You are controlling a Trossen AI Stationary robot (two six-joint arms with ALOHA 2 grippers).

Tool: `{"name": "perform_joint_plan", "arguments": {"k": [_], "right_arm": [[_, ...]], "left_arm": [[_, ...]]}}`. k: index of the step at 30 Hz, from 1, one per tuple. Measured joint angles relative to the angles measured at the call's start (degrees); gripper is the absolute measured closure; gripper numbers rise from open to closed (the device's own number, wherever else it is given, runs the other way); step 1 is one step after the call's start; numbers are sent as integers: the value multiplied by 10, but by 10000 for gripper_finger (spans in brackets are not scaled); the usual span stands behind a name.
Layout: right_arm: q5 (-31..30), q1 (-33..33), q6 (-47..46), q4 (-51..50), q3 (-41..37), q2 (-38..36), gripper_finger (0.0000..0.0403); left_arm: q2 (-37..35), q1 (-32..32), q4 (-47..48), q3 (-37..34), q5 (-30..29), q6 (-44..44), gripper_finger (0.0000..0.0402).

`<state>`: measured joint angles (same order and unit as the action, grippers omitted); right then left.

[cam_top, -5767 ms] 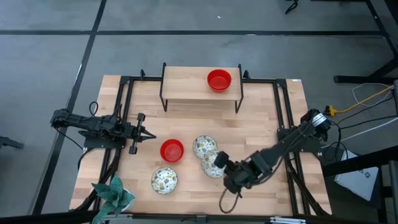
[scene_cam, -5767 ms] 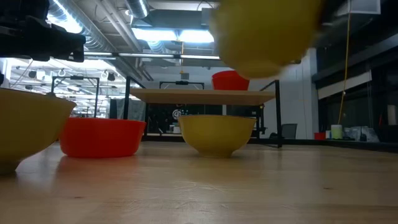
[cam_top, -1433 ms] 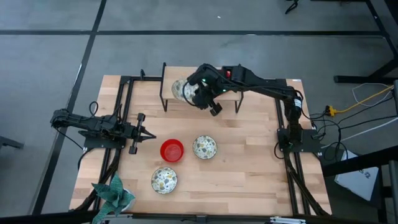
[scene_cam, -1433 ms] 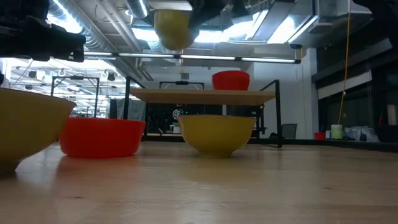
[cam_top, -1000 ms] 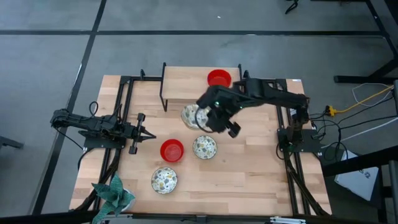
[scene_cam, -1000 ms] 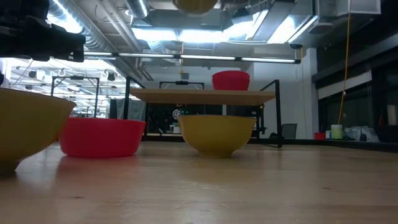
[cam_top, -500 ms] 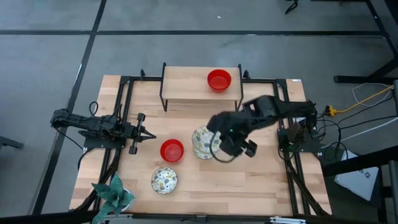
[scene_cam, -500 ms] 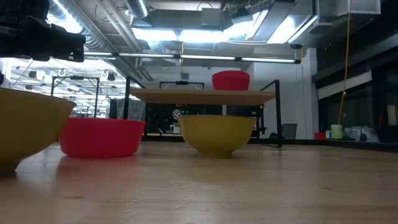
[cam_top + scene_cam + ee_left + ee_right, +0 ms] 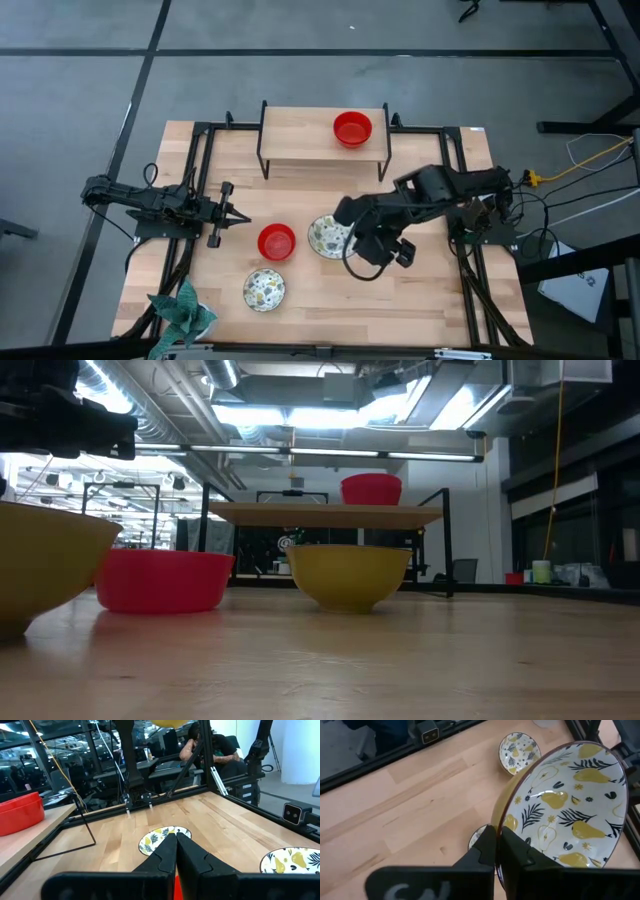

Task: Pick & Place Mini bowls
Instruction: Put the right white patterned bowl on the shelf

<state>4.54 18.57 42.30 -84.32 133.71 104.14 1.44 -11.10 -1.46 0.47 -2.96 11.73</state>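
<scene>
My right gripper (image 9: 350,241) hangs over the middle of the table, shut on a white mini bowl (image 9: 560,810) with a pear and leaf pattern inside and a yellow outside. Its yellow underside (image 9: 170,722) shows high in the left wrist view. A second patterned bowl (image 9: 325,238) stands on the table right below it, and a third (image 9: 265,289) nearer the near edge. One red bowl (image 9: 277,241) stands on the table, another (image 9: 352,128) on the shelf. My left gripper (image 9: 235,215) waits shut at the table's left. My right gripper pinches the patterned bowl by its rim (image 9: 498,822), one finger (image 9: 517,852) inside the bowl and the other (image 9: 485,847) on the yellow outer wall. The arm reaches in from the table's right. The bowl is lifted clear of the table and tilted.
A low wooden shelf (image 9: 300,140) on black legs stands at the far edge. A teal leafy object (image 9: 185,312) lies at the near left corner. Black frame rails (image 9: 200,190) run along both sides. Bare tabletop (image 9: 400,300) lies near right.
My right gripper, keeping its hold on the patterned bowl, has carried it from just in front of the shelf toward the near edge and a little rightward, ending over the patterned bowl in the middle of the table. The other bowls have stayed put.
</scene>
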Motion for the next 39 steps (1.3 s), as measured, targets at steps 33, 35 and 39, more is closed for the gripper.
{"name": "perform_joint_plan", "arguments": {"k": [33, 35, 39], "right_arm": [[-19, -1, -3, 25, 0, 0, 394], [-19, -1, -3, 27, 0, 0, 394], [-20, -1, -3, 31, 0, 0, 394]], "left_arm": [[36, -1, -54, 300, 11, -48, 400], [54, -1, -12, 354, 10, -49, 400], [98, -1, 67, 454, -7, -46, 400]]}}
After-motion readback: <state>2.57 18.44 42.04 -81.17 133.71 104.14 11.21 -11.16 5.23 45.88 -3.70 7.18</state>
